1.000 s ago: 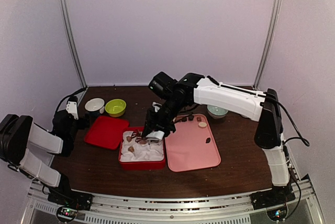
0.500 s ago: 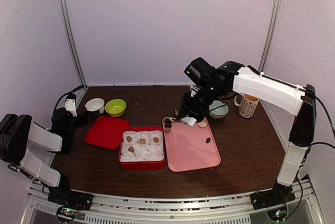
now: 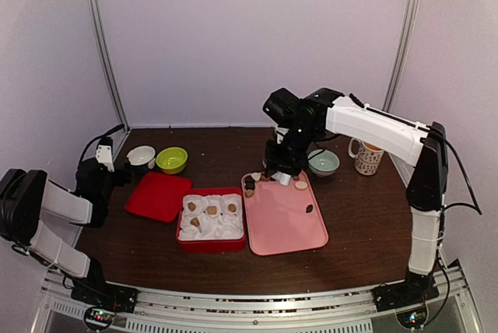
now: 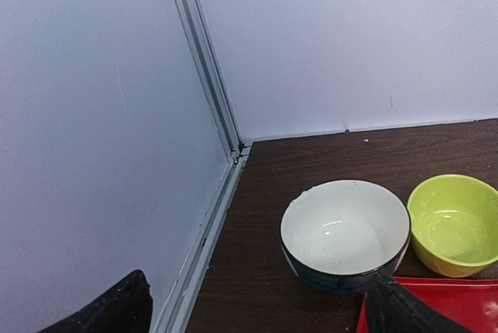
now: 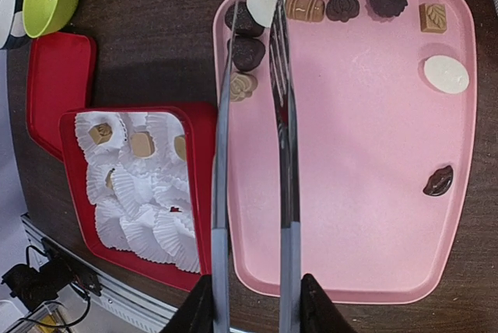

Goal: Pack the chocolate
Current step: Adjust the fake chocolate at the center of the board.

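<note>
Over the far left corner of the flat pink plastic tray (image 5: 358, 216), the right gripper (image 3: 281, 172) is clamped on the handles of the long pale metal tongs (image 5: 285, 123). It squeezes them part way, so the two blades run almost side by side with a narrow gap between them. The blade tips reach a cream-white oval chocolate (image 5: 263, 5) at the tray's far edge, but the views do not show whether they touch it. More bite-sized chocolate pieces (image 5: 341, 6), dark and light brown, line that same edge, and a dark heart-shaped piece (image 5: 247, 53) and a light brown piece (image 5: 243, 85) lie just beside the left blade. A second white oval (image 5: 446, 74) and a dark lip-shaped piece (image 5: 438, 181) lie apart near the tray's right side. Just left of the tray stands the square red box (image 3: 210, 245), lined with white paper cups, and a few light brown chocolates (image 5: 142, 144) sit in the cups on its far side. The flat red lid (image 3: 158, 195) lies left of the box. At the table's back-left corner the left gripper (image 4: 257, 313) holds its dark fingers (image 4: 117, 310) spread wide with nothing between them, facing a white bowl with a dark outside (image 4: 345, 228) and, just beside it, a yellow-green bowl (image 4: 455, 224). Behind the tray, a pale blue-green bowl (image 3: 324, 163) and a patterned mug (image 3: 366, 157) rest on the dark wooden table (image 3: 358, 232).
</note>
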You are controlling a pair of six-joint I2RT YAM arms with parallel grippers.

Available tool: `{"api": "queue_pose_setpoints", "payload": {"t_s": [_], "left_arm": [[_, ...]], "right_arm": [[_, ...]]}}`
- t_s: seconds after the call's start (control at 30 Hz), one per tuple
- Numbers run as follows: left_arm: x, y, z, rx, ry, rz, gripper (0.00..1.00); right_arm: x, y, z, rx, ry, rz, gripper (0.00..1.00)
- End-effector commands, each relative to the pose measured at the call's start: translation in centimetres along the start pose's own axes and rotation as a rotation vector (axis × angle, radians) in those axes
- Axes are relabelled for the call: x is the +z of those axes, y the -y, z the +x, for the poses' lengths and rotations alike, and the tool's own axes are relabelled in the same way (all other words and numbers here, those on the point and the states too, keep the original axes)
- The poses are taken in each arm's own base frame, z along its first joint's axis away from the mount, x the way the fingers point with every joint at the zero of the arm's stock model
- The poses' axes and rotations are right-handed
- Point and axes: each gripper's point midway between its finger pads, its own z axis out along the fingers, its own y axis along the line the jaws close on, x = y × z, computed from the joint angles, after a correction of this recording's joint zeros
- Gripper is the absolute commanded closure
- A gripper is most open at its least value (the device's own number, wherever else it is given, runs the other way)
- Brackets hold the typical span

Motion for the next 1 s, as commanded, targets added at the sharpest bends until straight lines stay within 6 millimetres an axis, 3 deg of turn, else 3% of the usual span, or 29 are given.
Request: {"api": "queue_pose_setpoints", "payload": {"t_s": [0.0,0.23,0.47,0.77,0.97], "left_arm": [[0.3,-0.3,-1.1,-0.02,0.035,-0.003,0.02],[0.3,-0.2,-1.1,-0.019,0.034,-0.002,0.02],[0.3,-0.3,-1.1,-0.021,0.034,-0.004,0.02],[0.3,-0.3,-1.1,-0.02,0.034,-0.002,0.02],[0.3,-0.2,-1.1,-0.021,0.035,-0.002,0.02]], "right_arm": [[-0.1,2.6,-0.4,-0.069,-0.002,0.146,0.7],[-2.0,5.5,2.9,-0.008,-0.014,0.152,0.69],[-2.4,8.0,6.5,0.12,-0.053,0.141,0.69],[-2.3,9.7,9.2,0.274,-0.114,0.153,0.68],[-2.1,10.0,8.9,0.324,-0.105,0.155,0.66]]}}
